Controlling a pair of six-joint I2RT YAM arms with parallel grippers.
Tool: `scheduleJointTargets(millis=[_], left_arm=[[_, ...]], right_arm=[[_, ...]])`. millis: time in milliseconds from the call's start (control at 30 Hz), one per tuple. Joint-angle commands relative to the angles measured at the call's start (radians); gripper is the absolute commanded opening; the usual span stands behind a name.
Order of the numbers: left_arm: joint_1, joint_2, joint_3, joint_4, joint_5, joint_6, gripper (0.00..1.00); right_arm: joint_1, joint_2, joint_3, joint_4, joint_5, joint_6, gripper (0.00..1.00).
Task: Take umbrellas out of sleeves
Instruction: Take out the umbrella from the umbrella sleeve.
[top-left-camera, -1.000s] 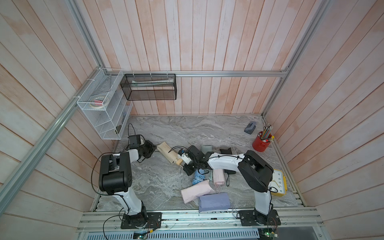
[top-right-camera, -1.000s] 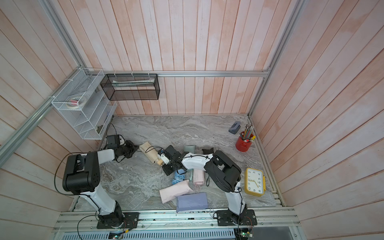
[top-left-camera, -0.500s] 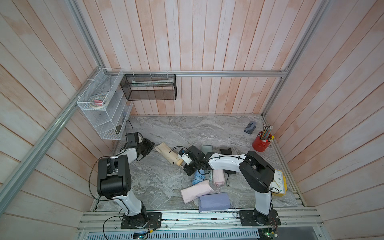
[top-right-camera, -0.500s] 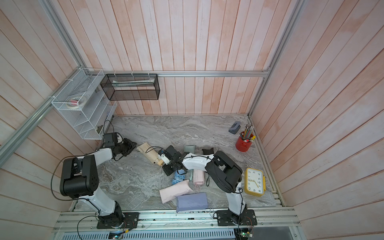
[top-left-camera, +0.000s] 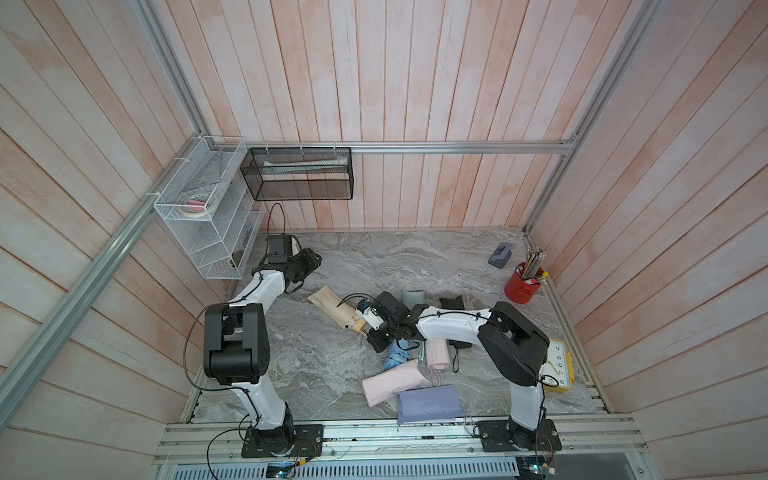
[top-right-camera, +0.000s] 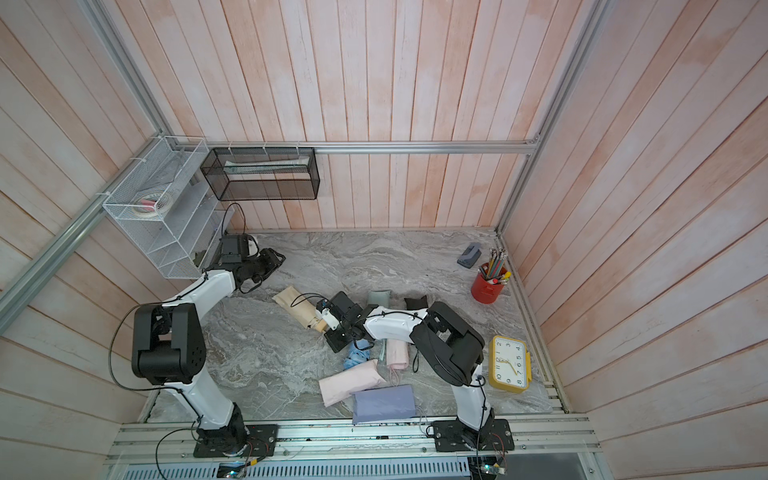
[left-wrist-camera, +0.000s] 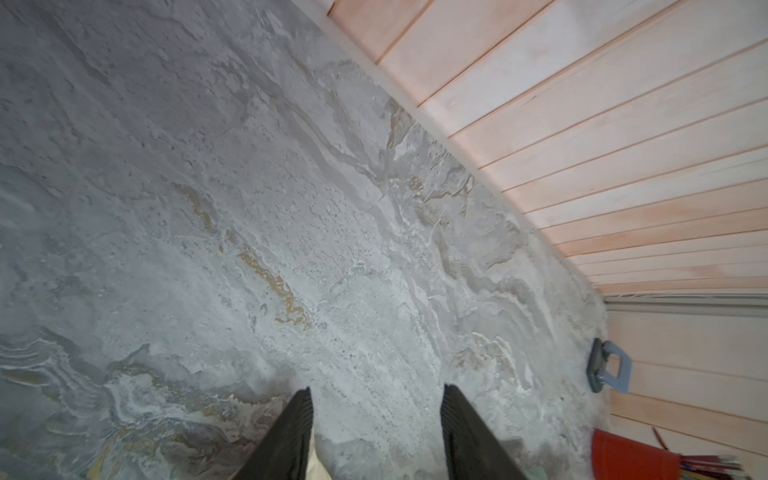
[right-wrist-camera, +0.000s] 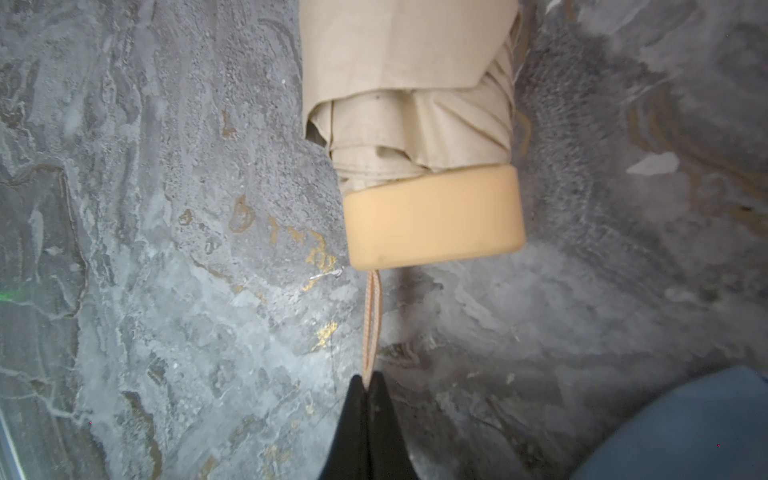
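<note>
Marble bench (top-left-camera: 353, 257): right hand (right-wrist-camera: 368, 380) pinches cord (right-wrist-camera: 372, 316) of beige umbrella (right-wrist-camera: 419, 137); left hand (left-wrist-camera: 377, 388) open, empty; pull straight along sleeve (right-wrist-camera: 395, 41).

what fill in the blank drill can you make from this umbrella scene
The ____ gripper pinches the thin beige wrist cord of the pleated beige fabric umbrella.
The left gripper hangs ____ above the grey marble table.
That umbrella's far end sits in a smooth flat fabric sleeve coloured ____.
Missing: right; open; beige.

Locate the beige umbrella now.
Mid-table in both top views, the beige umbrella pokes from its beige sleeve, just left of the right gripper, which pinches its wrist cord.
</note>
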Motion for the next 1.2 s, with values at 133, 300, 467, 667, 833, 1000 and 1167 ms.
scheduleJointTargets(millis=[133, 300, 467, 667, 833, 1000, 1167], left_arm=[[-0.025, 0.066, 0.007, -0.126, -0.117, 0.105, 0.53], [-0.027, 0.08, -0.023, -0.117, -0.073, 0.109, 0.53], [-0.036, 0.08, -0.07, -0.087, -0.028, 0.104, 0.52], [-0.036, 0.075, -0.112, -0.061, -0.018, 0.095, 0.29], [-0.034, 0.069, -0.096, -0.072, -0.024, 0.093, 0.0], [-0.026, 0.063, -0.075, -0.09, -0.045, 0.101, 0.0], [0.004, 0.059, -0.07, -0.095, -0.044, 0.101, 0.0]], right_arm=[[0.005, -0.01, -0.012, -0.024, 0.001, 0.013, 0.0], [0.005, -0.008, -0.012, -0.023, -0.001, 0.013, 0.0], [0.005, -0.005, -0.013, -0.023, -0.002, 0.014, 0.0], [0.005, -0.005, -0.016, -0.023, -0.002, 0.016, 0.0], [0.006, -0.006, -0.016, -0.027, 0.0, 0.014, 0.0], [0.006, -0.009, -0.019, -0.029, 0.002, 0.014, 0.0], [0.006, -0.014, -0.024, -0.027, 0.006, 0.014, 0.0]])
